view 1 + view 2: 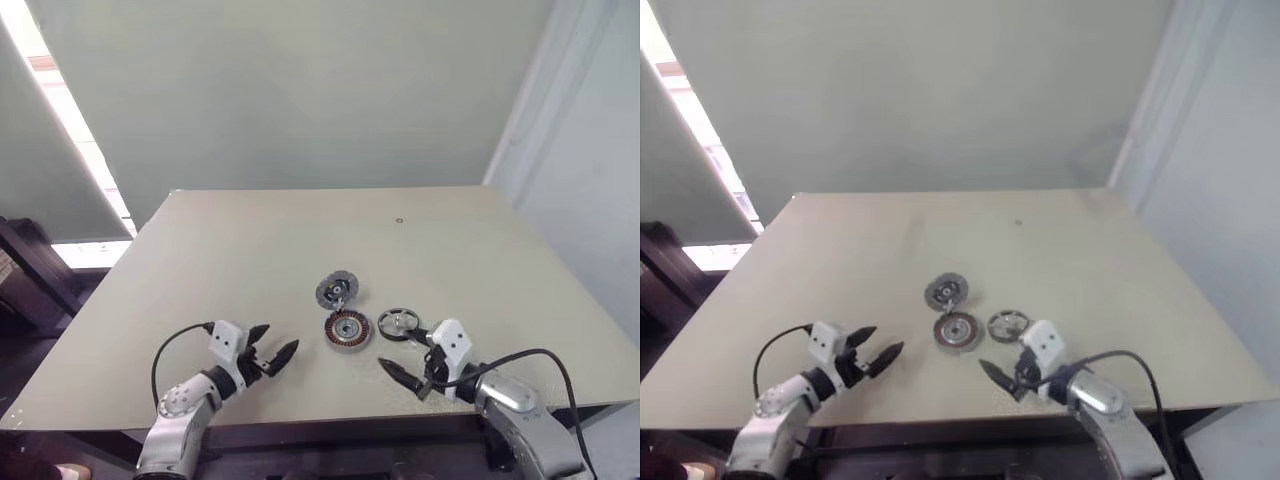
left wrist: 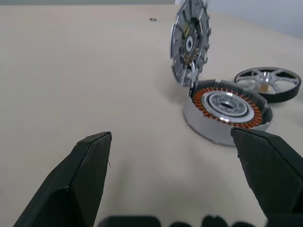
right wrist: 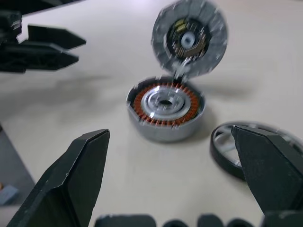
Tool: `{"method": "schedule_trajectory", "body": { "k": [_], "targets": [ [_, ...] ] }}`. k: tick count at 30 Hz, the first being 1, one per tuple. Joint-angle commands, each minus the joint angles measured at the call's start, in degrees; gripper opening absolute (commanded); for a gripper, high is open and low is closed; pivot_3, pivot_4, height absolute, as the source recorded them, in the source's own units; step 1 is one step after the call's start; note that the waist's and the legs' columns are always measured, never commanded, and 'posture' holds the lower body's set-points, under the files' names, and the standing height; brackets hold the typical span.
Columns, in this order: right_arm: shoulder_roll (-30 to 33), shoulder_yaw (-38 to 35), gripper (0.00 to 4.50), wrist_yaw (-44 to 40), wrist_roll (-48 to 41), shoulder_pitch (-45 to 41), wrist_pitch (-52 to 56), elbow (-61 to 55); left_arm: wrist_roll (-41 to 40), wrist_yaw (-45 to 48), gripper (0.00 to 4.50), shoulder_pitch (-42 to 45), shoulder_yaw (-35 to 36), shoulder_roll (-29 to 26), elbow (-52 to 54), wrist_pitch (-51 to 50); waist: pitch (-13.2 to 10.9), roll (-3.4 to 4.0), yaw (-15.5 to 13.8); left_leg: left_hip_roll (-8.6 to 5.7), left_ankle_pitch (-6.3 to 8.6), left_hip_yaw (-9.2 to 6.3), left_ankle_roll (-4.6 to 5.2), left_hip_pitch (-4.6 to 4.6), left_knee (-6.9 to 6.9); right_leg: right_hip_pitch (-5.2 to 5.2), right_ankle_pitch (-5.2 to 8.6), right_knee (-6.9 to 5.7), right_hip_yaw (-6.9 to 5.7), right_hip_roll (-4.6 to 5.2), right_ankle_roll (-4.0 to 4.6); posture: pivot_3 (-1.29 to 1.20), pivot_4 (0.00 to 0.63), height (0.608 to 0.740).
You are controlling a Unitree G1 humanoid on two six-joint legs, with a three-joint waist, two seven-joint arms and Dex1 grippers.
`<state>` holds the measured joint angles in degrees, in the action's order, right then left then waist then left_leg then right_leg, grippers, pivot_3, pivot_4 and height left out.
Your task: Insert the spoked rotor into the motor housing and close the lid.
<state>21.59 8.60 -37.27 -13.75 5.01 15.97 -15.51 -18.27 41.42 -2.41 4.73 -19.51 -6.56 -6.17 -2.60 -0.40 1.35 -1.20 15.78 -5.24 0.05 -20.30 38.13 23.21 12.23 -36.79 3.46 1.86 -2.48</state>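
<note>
The pale beige surface [image 1: 250, 260], smooth and matte, carries three small round parts near its front middle. At about 7 o'clock from them the left arm reaches in low, its left claw [image 1: 272, 357] aimed toward 3 o'clock, black pointed fingers apart and holding nothing. At about 5 o'clock the right arm mirrors it, the right claw [image 1: 404, 378] aimed toward 9 o'clock, fingers spread wide and empty.

Between the two claws lies the motor housing [image 1: 347, 330], a squat silver drum resting flat, its open face up, showing a ring of copper-brown windings around a silver hub. At its 12 o'clock edge the lid [image 1: 337, 290] stands raised nearly upright, touching the housing's rim; it is dark grey with a ribbed rim and shiny centre. Just beside the housing at 3 o'clock the spoked rotor [image 1: 399, 324] lies flat, silver spokes inside a dark rim.
</note>
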Motion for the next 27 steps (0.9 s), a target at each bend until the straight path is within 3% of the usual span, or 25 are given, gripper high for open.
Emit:
{"method": "schedule_trajectory", "body": {
  "k": [1, 15, 27],
  "targets": [
    [0.21, -0.54, 4.5, -0.63, -1.01, -0.82, -0.29, -0.94, -1.16, 0.23, 4.45, -0.08, 0.27, -0.51, 3.44, -0.8, 0.0, 0.0, -0.02, 0.0, 0.0, -0.01, 0.0, -0.02, 0.0, 0.01, 0.0, 0.0, -0.01, 0.0, 0.0, 0.0, 0.0, 0.74],
    [0.21, 0.31, 4.5, -1.24, -0.57, 0.26, -0.73, -0.34, -1.86, 0.56, 4.45, -5.0, 0.01, -1.28, 8.69, -4.57, -0.01, 0.02, 0.06, 0.0, 0.0, 0.04, 0.0, 0.0, -0.01, 0.03, 0.0, 0.0, 0.05, 0.0, 0.01, 0.0, 0.0, 0.74],
    [0.69, -0.01, 4.5, -1.71, -0.37, -1.25, -0.83, 0.03, -1.49, -0.03, 4.45, -3.57, -0.53, 0.94, 7.38, -3.18, -0.01, 0.02, 0.15, 0.0, 0.0, 0.05, 0.0, 0.01, 0.0, 0.02, 0.01, 0.0, 0.05, 0.0, 0.01, 0.0, 0.0, 0.74]
  ]
}}
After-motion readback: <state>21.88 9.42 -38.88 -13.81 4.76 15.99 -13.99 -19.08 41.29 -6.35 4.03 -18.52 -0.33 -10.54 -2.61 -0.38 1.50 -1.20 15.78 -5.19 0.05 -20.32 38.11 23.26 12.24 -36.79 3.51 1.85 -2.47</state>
